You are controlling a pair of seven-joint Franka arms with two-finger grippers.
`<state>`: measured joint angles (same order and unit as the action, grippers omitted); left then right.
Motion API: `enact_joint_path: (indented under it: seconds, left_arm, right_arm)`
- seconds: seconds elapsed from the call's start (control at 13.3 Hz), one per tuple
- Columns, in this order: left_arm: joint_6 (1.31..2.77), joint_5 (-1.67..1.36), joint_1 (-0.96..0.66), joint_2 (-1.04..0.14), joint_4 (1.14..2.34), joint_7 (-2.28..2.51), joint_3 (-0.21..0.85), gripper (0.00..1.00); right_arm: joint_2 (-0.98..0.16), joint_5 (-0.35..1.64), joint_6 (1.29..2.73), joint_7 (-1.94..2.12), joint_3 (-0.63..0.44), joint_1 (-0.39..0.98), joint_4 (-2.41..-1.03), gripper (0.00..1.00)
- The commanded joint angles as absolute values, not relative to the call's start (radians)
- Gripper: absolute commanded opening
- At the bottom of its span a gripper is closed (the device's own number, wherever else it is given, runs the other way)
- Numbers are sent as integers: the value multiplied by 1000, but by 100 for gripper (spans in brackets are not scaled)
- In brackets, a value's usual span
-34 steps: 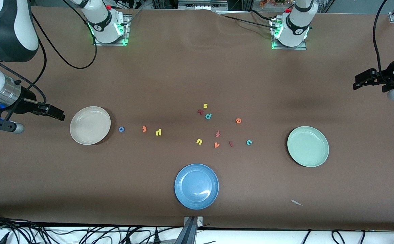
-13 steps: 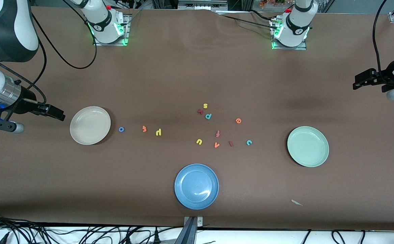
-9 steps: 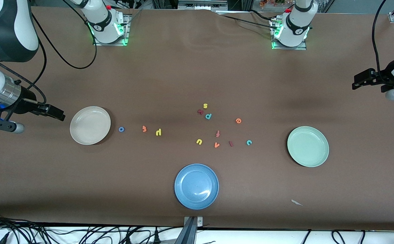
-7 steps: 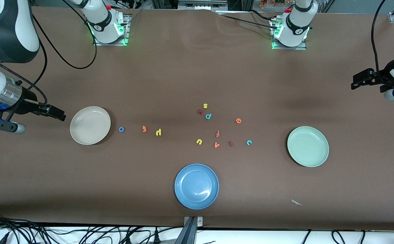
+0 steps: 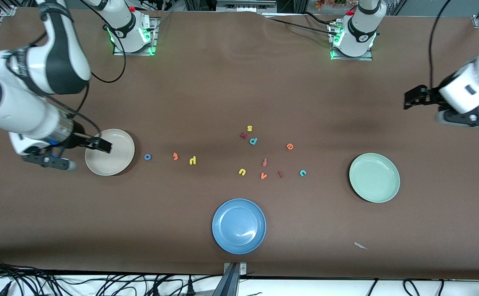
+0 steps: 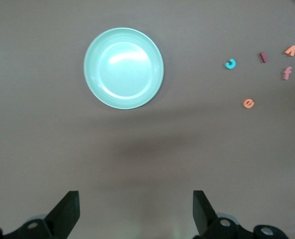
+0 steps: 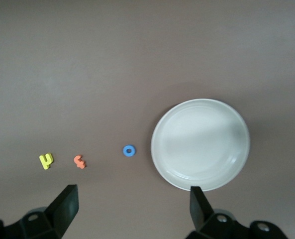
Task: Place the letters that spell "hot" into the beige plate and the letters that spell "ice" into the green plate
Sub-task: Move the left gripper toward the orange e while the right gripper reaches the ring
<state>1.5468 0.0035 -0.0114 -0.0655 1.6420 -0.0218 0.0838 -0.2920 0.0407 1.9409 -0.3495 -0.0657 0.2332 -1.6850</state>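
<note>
The beige plate (image 5: 116, 162) lies toward the right arm's end of the table. Beside it in a row are the blue o (image 5: 147, 156), orange t (image 5: 175, 156) and yellow h (image 5: 193, 160). My right gripper (image 5: 103, 145) hangs open and empty over that plate's edge (image 7: 200, 144). The green plate (image 5: 374, 177) lies toward the left arm's end. The teal c (image 5: 303, 172), dark red i (image 5: 280, 174) and orange e (image 5: 289, 146) lie between it and the table's middle. My left gripper (image 5: 409, 98) is open and empty, up over bare table beside the green plate (image 6: 123, 68).
A blue plate (image 5: 239, 225) sits nearest the front camera. Other letters lie around the middle: yellow s (image 5: 249, 128), teal p (image 5: 253, 141), yellow u (image 5: 242, 172), orange v (image 5: 263, 176), red f (image 5: 265, 162). A white scrap (image 5: 360, 246) lies near the front edge.
Both arms have swung in from the table's ends. The right gripper has come over the beige plate's edge, and the left gripper has moved inward. No letter or plate has moved.
</note>
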Motion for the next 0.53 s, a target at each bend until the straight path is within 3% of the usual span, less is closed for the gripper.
enact_joint_path:
  seconds: [0.0,0.3,0.45]
  left_arm:
    - [1568,-25,-8,-89,1646,49,138,100]
    - [1617,-25,-6,-113,1675,164,215,100]
    - [1701,-25,-6,-121,1732,230,259,100]
  right_arm:
    - [-311,29,2002,-362,-67,284,-1735,99]
    - [-345,25,2017,-360,-69,310,-1755,99]
    - [-341,25,2106,-360,-67,311,-1822,99]
